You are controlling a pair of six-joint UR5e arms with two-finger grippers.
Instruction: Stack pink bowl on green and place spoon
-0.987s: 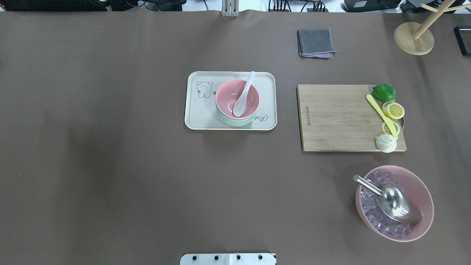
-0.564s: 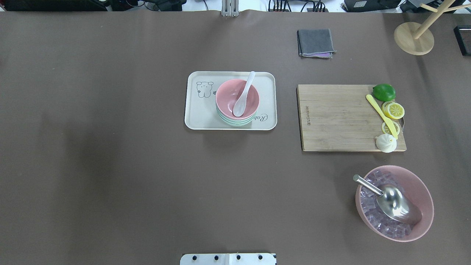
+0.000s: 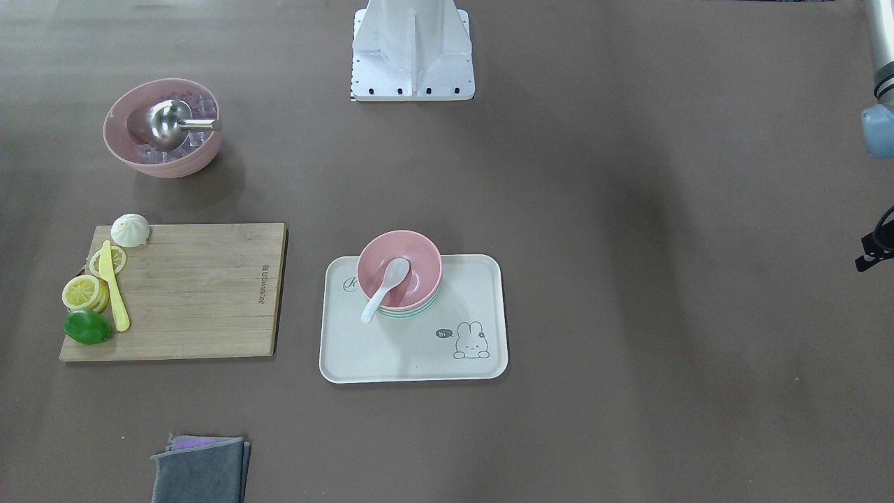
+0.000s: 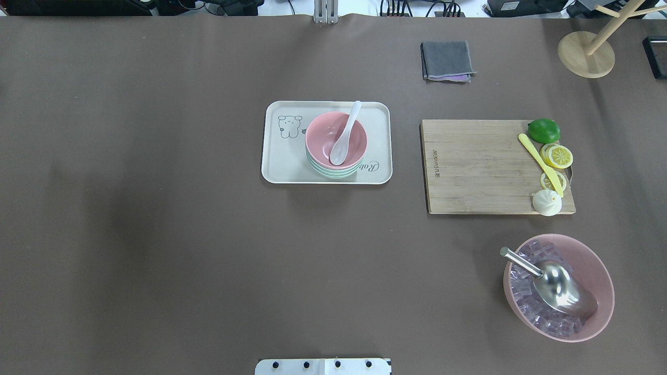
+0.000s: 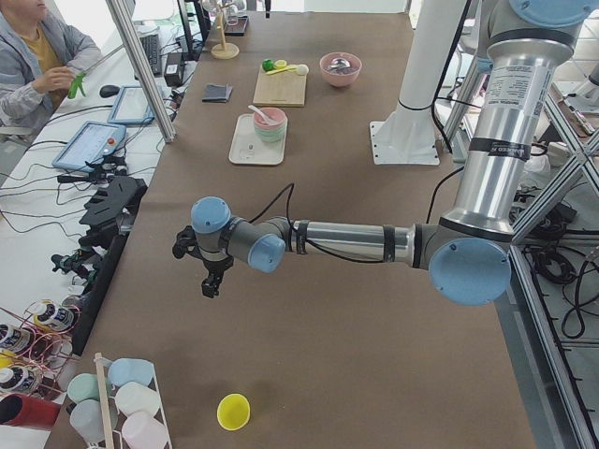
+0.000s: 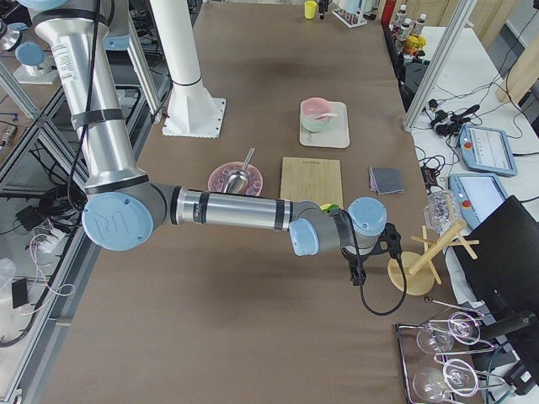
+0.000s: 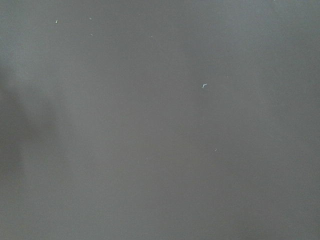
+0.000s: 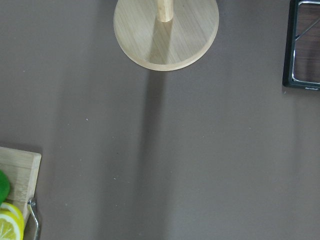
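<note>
Judging from the tray (image 4: 279, 161), the task looks complete. The left gripper (image 5: 211, 283) and right gripper (image 6: 357, 276) hang well away from it, their fingers spread wide open. On it the pink bowl (image 4: 320, 136) nests in the green bowl (image 4: 333, 173); the spoon (image 4: 346, 133) lies in the pink bowl.

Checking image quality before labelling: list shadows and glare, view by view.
Right wrist view: round wooden stand base casts a long soft shadow downward. Left wrist view: brown table surface, dim patch at left. Overhead view: shiny metal scoop glints, focus sharp.
</note>
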